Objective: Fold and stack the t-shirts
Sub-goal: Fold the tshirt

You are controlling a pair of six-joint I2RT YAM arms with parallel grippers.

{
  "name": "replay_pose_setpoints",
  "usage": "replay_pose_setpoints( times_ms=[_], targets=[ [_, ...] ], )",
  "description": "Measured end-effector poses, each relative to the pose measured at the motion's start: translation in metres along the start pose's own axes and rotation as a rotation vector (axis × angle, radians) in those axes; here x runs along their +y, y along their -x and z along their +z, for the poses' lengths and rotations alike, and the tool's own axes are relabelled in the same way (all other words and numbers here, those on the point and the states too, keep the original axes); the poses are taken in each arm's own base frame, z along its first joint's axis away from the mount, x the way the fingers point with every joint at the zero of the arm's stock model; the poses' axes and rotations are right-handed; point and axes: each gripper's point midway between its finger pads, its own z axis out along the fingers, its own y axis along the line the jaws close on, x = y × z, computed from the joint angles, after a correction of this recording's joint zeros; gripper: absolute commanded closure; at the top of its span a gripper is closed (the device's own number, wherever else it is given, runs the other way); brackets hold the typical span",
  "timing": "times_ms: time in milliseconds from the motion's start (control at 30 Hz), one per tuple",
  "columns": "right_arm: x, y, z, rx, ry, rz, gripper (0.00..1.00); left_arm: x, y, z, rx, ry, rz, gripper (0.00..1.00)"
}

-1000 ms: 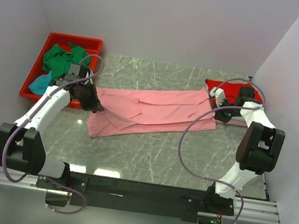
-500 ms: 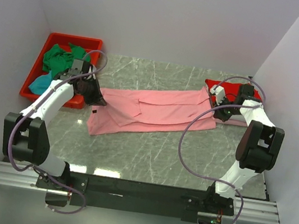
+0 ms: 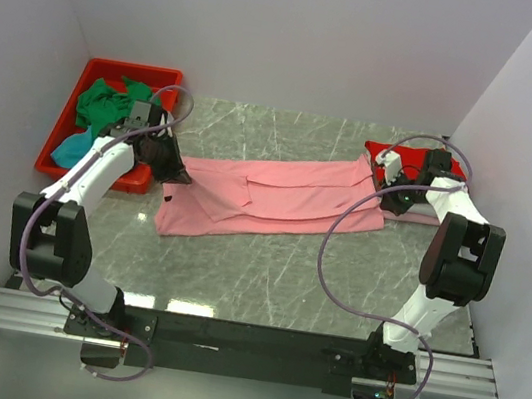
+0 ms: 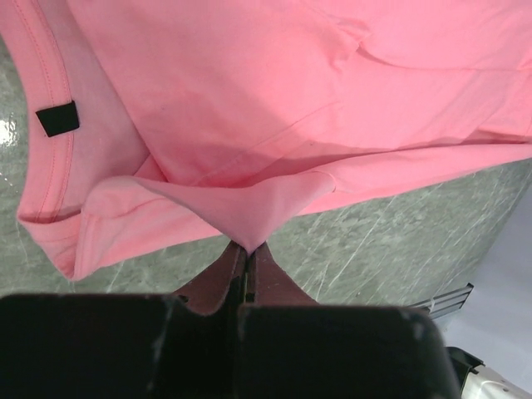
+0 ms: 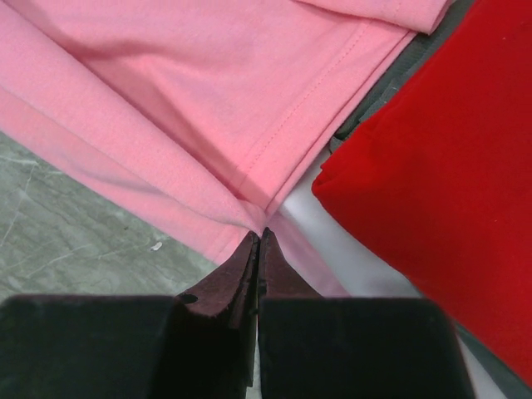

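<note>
Stretched lengthwise across the far half of the table point(image 3: 265, 270): a salmon pink t-shirt point(image 3: 277, 196), partly folded over itself, with its dark neck label point(image 4: 56, 119) showing at the left end. Pinched at that left end by the left gripper point(image 4: 248, 249), jaws closed tight on a raised peak of pink cloth above the marble; pinched at the right end by the right gripper point(image 5: 259, 237), jaws pressed together on a hemmed edge (low, close to the tabletop). Just beside that edge, near the table's far right corner: a folded red t-shirt point(image 5: 432, 183), lying over something pale, hard to say what. At the far left corner: a red bin point(image 3: 98, 67), holding a crumpled green t-shirt point(image 3: 104, 105) and a teal t-shirt point(image 3: 72, 149); well apart from the red t-shirt, with the pink one between them.
</note>
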Motion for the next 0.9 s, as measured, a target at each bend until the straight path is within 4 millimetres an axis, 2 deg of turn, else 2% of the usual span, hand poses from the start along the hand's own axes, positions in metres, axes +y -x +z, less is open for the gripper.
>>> replay_pose_setpoints(
  times_ms=[300, 433, 533, 900],
  targets=[
    [-0.005, 0.004, 0.003, -0.005, -0.029, 0.043, 1.00, 0.001, 0.002, 0.006, 0.011, 0.008, -0.004, 1.00],
    [-0.006, 0.005, 0.005, -0.002, -0.036, 0.061, 0.80, 0.003, 0.001, 0.009, 0.019, 0.014, -0.007, 1.00],
    [-0.007, 0.008, 0.007, -0.003, -0.050, 0.080, 0.69, 0.004, 0.002, 0.010, 0.023, 0.017, -0.009, 1.00],
    [-0.021, 0.026, -0.002, -0.062, -0.135, 0.184, 0.68, 0.005, 0.008, 0.014, 0.015, 0.023, -0.011, 1.00]
  ],
)
